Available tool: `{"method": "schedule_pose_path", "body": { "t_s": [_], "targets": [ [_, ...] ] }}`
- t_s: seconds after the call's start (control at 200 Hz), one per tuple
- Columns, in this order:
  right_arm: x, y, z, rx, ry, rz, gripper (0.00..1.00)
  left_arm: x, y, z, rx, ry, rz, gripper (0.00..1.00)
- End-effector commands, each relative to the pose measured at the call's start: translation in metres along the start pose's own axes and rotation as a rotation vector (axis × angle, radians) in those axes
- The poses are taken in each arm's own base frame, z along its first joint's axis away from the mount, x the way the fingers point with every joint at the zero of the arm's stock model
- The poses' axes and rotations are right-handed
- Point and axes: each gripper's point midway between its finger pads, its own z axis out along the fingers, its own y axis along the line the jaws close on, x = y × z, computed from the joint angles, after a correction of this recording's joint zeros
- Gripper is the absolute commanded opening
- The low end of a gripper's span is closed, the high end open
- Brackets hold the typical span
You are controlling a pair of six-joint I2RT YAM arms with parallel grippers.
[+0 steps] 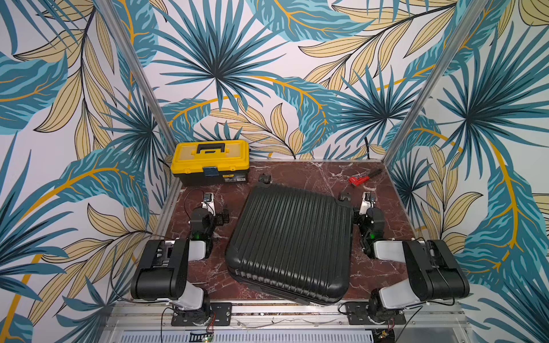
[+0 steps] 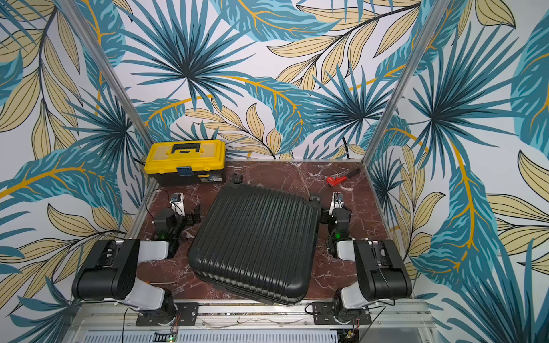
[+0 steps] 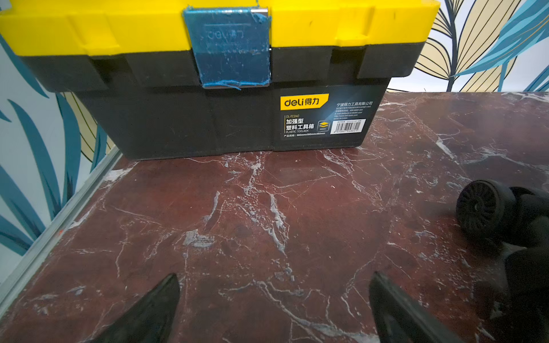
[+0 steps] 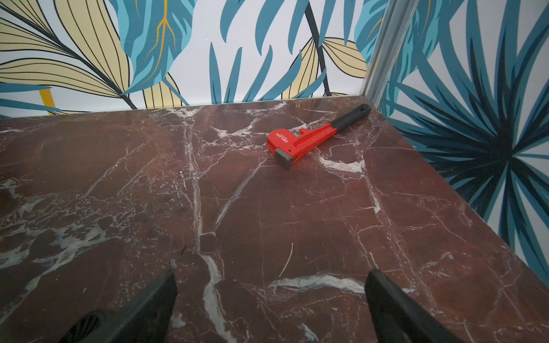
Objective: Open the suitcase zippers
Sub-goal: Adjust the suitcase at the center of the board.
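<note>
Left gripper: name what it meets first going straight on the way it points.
Probably the toolbox, at its black front wall: the open left gripper faces it across bare tabletop. Tilt is hard to judge.

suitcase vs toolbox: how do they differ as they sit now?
Colour: the suitcase is all black and ribbed; the toolbox has a yellow lid on a black base.
Size: the suitcase is far bigger than the toolbox.
Pose: the suitcase lies flat and skewed, mid-table; the toolbox stands upright in the far left corner.
Shared: both are closed and both sit on the table.
</note>
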Motion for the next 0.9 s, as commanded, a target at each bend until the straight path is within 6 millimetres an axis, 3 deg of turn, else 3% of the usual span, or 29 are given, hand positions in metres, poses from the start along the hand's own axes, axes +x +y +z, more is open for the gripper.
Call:
{"method": "schedule_pose_path", "body": {
  "t_s": [0.0, 0.666, 0.721, 0.801, 0.891],
  "targets": [
    [-0.003, 0.007, 0.002, -0.027, -0.008, -0.013, 0.99, -0.017, 0.001, 0.004, 0.003, -0.050, -0.009, 0.99],
    [-0.004, 0.007, 0.001, -0.029, -0.015, -0.008, 0.99, -0.018, 0.000, 0.003, 0.006, -0.054, -0.011, 0.99],
    [-0.008, 0.007, -0.004, -0.031, -0.041, -0.007, 0.99, -0.030, -0.003, 0.000, 0.020, -0.084, 0.006, 0.99],
    [-0.029, -0.001, -0.026, -0.008, -0.088, 0.010, 0.99, -0.050, -0.006, -0.013, 0.026, -0.111, 0.018, 0.99],
    [-0.071, -0.019, -0.056, 0.070, -0.166, 0.088, 1.00, -0.090, -0.007, -0.042, 0.001, -0.230, -0.002, 0.99]
  ]
}}
